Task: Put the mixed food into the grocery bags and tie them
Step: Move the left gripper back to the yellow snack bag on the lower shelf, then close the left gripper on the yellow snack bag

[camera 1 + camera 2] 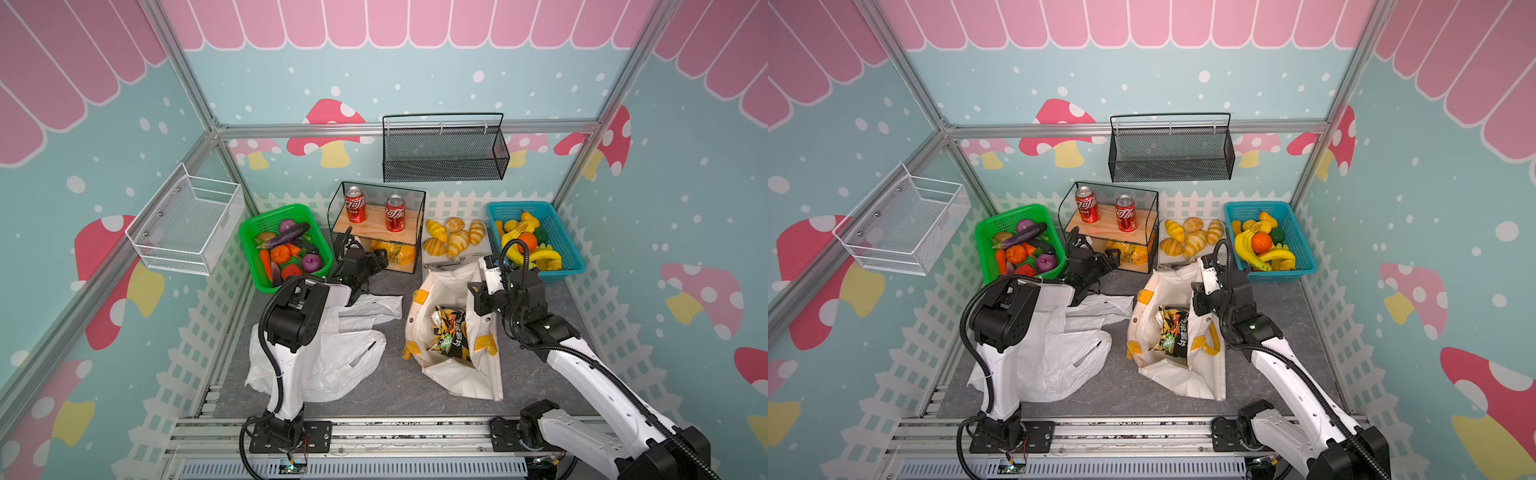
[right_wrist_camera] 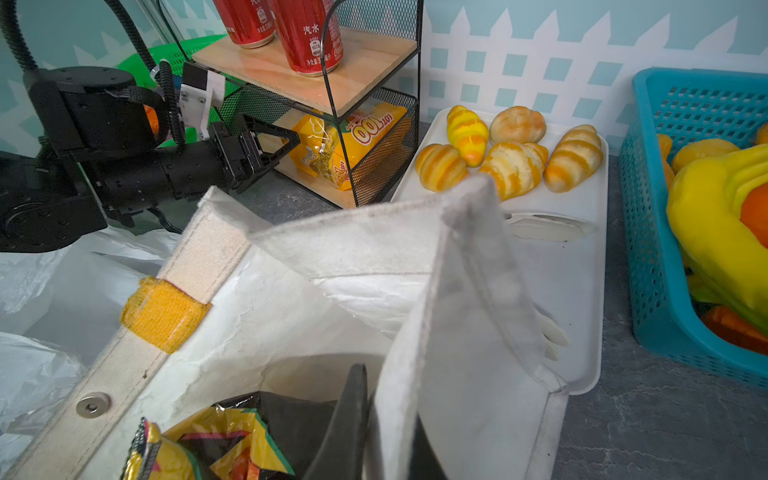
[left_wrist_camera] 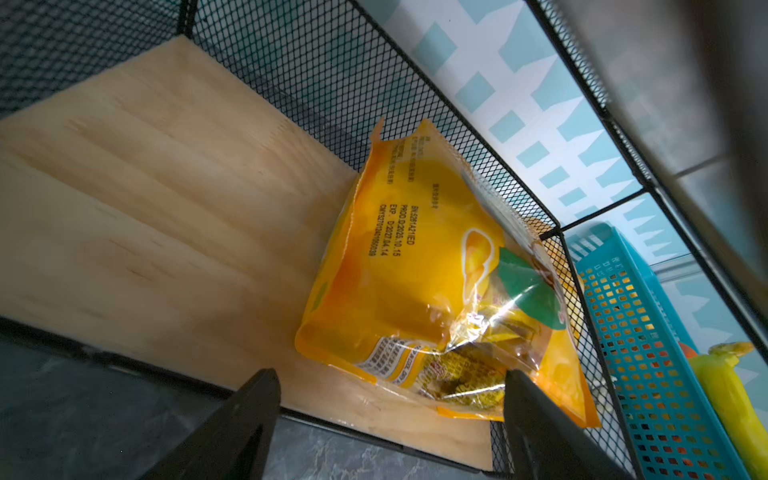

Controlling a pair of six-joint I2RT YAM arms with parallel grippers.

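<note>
Left gripper (image 3: 390,376) is at the mouth of the lower shelf (image 3: 145,199) of the black wire rack (image 2: 382,166), jaws spread wide with nothing between them. The yellow snack packet (image 3: 415,270) lies right ahead on the wood, slumped against the mesh side wall (image 3: 415,104). One finger overlaps the packet's near end and the other stands over bare board, so I judge I'm offset and should slide across toward the mesh before closing. That film looks crinkly and slippery. I'd go for a flat sealed edge or a good fold of the body, not the puffed middle, and stay low under the upper shelf (image 1: 376,222) so the wrist doesn't knock the rack. Close slowly, then draw it straight out toward me.

On the other side, the right gripper (image 2: 384,432) is pinched closed on the rim of the cream tote (image 1: 457,374), holding its mouth up and open. A dark snack packet (image 1: 451,332) already sits inside. That opening is my drop target, so the hold wants to be steady and wide. The white plastic bag (image 1: 340,353) lies slack on the table (image 1: 390,386) under my left arm — I'd lift clear of it on the way across.
</note>
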